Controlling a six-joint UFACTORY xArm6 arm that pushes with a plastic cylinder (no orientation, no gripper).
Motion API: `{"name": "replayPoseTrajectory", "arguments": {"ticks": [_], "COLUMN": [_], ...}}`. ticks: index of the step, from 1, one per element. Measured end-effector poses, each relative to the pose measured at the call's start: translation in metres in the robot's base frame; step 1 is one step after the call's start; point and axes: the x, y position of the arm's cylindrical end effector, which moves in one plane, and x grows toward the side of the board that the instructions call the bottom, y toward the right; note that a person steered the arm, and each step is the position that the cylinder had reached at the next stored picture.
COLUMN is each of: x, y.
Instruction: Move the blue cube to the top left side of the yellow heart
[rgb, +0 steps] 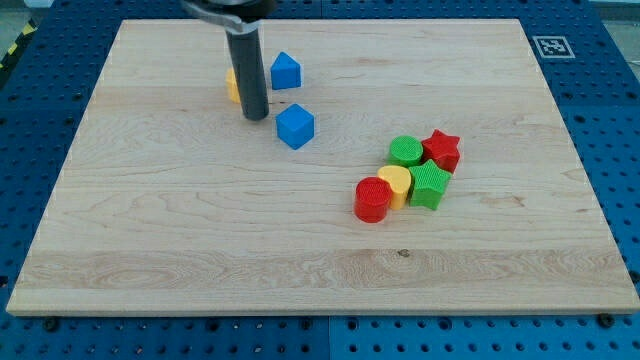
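Note:
The blue cube (295, 126) lies on the wooden board (200, 230), left of centre in the upper half. The yellow heart (395, 183) sits to the right of centre in a cluster of blocks. My tip (255, 116) touches the board just left of the blue cube, a small gap apart. The rod stands upright and hides most of a yellow-orange block (232, 85) behind it, whose shape I cannot make out. The blue cube is far to the upper left of the yellow heart.
A second blue block with a pointed top (286, 70) lies above the cube. Around the heart are a red cylinder (372, 199), a green cylinder (406, 151), a green star (430, 185) and a red star (441, 150).

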Motion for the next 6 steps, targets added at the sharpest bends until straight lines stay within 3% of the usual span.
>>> {"name": "replayPoseTrajectory", "arguments": {"ticks": [2, 3, 4, 5, 6], "x": [0.075, 0.057, 0.056, 0.082, 0.08], "y": [0.071, 0.058, 0.007, 0.033, 0.075]}}
